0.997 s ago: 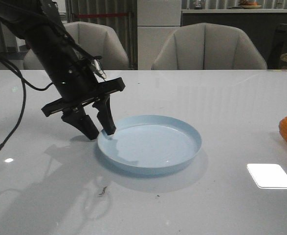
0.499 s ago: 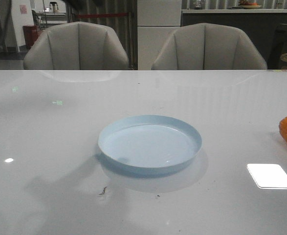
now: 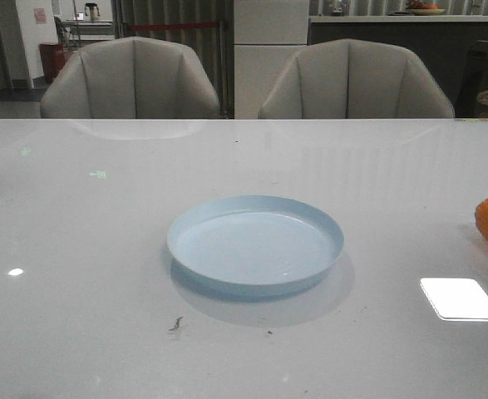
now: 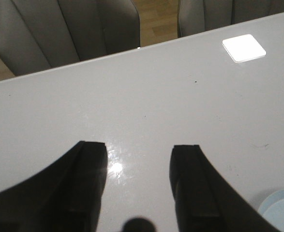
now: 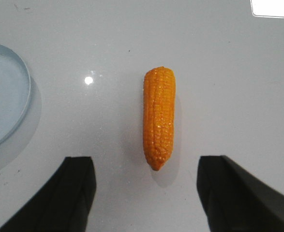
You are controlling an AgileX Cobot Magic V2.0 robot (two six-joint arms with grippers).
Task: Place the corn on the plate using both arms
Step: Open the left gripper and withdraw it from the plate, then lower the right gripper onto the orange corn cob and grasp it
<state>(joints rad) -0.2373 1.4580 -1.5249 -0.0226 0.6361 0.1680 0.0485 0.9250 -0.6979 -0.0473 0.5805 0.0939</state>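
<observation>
Orange corn (image 5: 158, 117) is seen at frame centre, between and above the spread right gripper (image 5: 146, 193) jaws, untouched; left gripper (image 4: 138, 186) jaws are also parted over bare table (image 4: 171, 96).

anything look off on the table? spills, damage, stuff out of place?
Nothing serious. The plate sits flat and empty; the corn lies whole on the table to its right, apart from it, under the open right gripper. Only a few small dark specks mark the table in front of the plate.

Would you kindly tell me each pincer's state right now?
Left pincer: open, empty, above bare table.
Right pincer: open, empty, above the corn.
</observation>
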